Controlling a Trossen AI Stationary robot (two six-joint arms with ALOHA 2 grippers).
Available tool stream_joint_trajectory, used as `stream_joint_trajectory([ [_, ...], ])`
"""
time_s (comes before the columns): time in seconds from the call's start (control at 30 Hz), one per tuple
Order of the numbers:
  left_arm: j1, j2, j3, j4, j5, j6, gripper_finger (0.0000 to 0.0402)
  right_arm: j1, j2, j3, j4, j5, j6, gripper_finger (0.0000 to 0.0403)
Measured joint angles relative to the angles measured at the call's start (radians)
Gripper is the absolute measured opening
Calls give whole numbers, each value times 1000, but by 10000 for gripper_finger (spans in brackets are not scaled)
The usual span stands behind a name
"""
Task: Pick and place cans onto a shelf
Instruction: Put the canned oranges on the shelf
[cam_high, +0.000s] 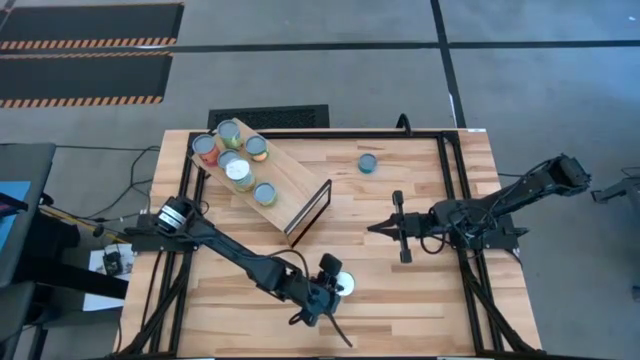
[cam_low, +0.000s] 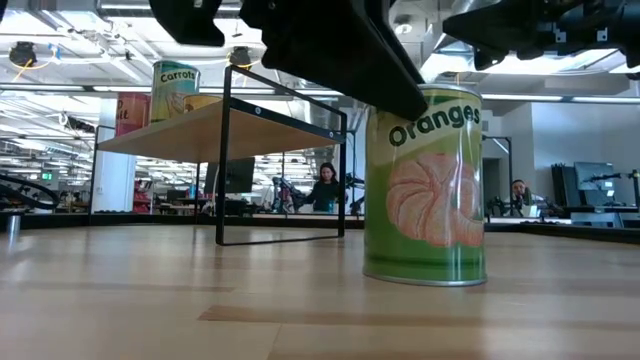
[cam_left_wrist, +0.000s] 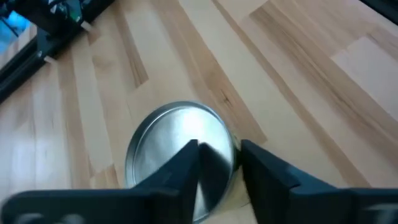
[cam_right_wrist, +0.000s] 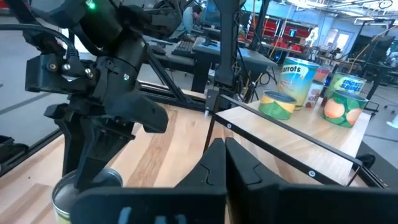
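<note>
The wooden surface (cam_high: 400, 290) is made of light planks with a black frame around it. Near its front edge stands the oranges can (cam_low: 425, 185), and the left claw (cam_high: 334, 282) is right over it, fingers apart, not gripping it. The shelf (cam_high: 290, 178) sits slanted at the back left with six cans (cam_high: 237, 168) on top. One blue can (cam_high: 368, 162) stands alone farther back. The right claw (cam_high: 399, 227) waits over the middle of the surface, fingers together. Behind the surface is a big bright room where people (cam_low: 326, 187) sit at desks.
</note>
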Motion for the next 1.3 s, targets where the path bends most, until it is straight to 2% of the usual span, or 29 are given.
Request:
stream_joint_trajectory([
  [0.17,0,-1,2,0,11,37,15,0,0,0,5,0,0,7],
  [0.37,-2,-19,57,-66,51,44,2,0,0,0,5,0,0,7],
  [0.6,-5,-181,165,-236,38,-20,0,0,0,0,-4,0,1,7],
  [0.87,34,-389,298,-512,-234,-153,0,0,0,0,-6,0,3,7],
  [0.93,84,-420,323,-579,-261,-173,0,0,0,0,-3,0,3,7],
  [1.07,235,-468,343,-666,-246,-232,0,0,0,0,5,0,4,7],
  [1.3,493,-451,339,-870,-231,-346,0,0,0,0,3,0,3,7],
])
